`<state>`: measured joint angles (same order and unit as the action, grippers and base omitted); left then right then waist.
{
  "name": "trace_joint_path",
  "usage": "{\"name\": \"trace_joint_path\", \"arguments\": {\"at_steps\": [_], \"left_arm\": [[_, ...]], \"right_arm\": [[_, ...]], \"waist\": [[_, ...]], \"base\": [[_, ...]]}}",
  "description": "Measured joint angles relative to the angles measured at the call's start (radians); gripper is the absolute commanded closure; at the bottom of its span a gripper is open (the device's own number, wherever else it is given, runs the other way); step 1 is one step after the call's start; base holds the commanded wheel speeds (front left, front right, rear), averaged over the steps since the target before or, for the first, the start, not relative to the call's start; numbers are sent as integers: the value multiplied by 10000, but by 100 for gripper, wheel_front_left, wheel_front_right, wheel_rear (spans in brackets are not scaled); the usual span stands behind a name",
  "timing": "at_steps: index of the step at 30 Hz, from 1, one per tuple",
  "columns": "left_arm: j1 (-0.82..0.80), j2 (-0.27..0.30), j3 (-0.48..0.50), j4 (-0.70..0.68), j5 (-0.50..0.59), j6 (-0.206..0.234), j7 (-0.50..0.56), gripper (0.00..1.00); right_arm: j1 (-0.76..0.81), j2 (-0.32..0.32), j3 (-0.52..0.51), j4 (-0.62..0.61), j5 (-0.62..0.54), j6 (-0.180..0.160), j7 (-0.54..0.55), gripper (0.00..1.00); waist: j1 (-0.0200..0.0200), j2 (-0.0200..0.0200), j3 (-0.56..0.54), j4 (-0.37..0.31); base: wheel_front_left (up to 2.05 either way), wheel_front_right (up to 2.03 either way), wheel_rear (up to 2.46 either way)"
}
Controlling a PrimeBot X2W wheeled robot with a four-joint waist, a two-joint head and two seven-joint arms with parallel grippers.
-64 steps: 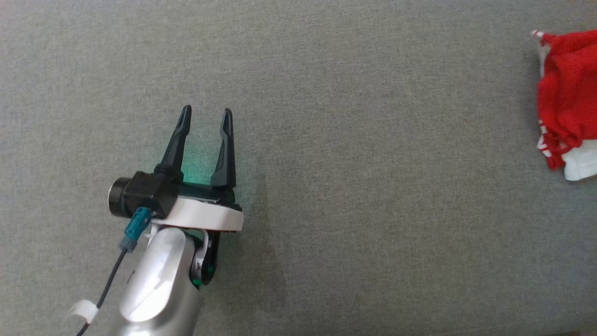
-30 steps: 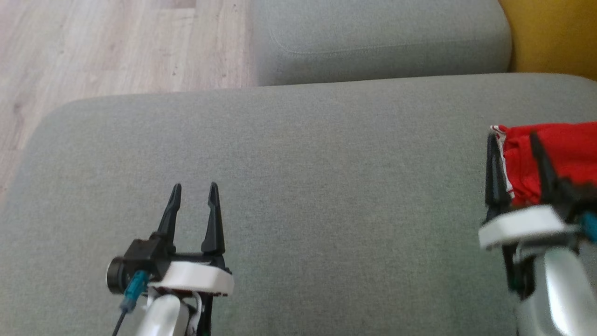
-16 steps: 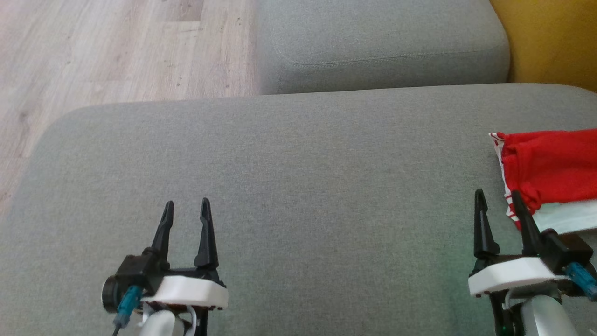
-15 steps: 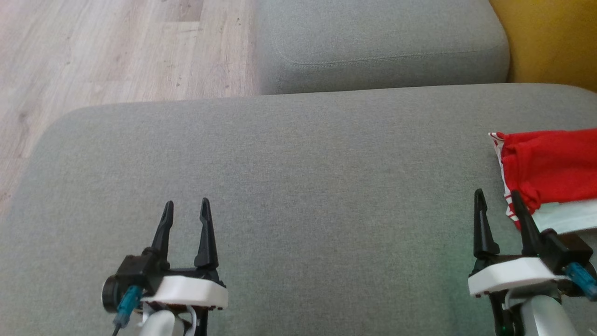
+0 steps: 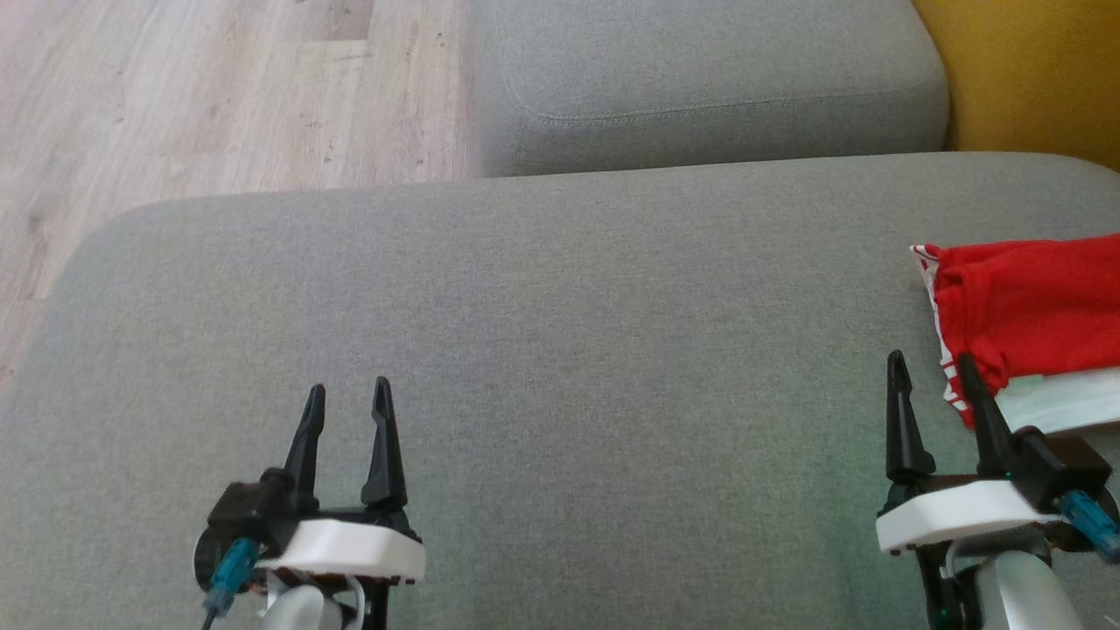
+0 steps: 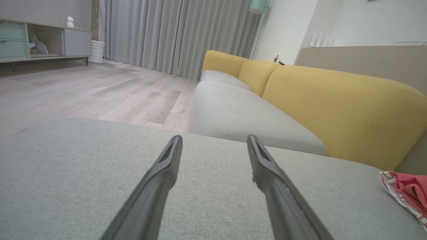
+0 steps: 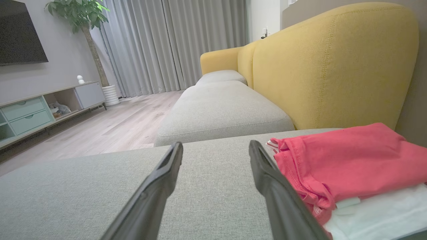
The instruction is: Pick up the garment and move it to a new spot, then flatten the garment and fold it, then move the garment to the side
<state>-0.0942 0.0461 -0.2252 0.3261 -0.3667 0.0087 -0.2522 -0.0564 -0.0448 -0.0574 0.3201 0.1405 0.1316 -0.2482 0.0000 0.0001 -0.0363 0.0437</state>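
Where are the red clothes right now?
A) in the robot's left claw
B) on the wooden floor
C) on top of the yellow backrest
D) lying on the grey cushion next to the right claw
D: the red garment lies on the grey cushion, just beside the open right gripper, which holds nothing.

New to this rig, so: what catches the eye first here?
The bright red fabric garment stands out on the right of the grey upholstered sofa seat, atop a white cloth. A mustard-yellow sofa backrest rises behind it. The open right gripper is close beside the garment.
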Motion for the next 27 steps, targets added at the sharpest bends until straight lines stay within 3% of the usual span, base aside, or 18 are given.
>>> {"name": "trace_joint_path", "arguments": {"at_steps": [5,6,12,27], "left_arm": [[0,-2,25,209,-351,-10,0,0],[-1,-2,48,244,-408,19,0,100],[505,-2,17,857,-621,4,148,100],[531,-6,339,713,-2044,-105,552,100]], "right_arm": [[-2,0,21,15,-4,-2,0,0],[-2,0,23,15,-15,0,0,100],[490,21,8,656,197,0,123,100],[456,25,-61,514,1960,0,548,100]], "waist": [[0,0,6,-38],[0,0,14,-47],[0,0,26,-61],[1,0,72,-107]], "base": [[0,0,0],[0,0,0],[0,0,0],[0,0,0]]}}
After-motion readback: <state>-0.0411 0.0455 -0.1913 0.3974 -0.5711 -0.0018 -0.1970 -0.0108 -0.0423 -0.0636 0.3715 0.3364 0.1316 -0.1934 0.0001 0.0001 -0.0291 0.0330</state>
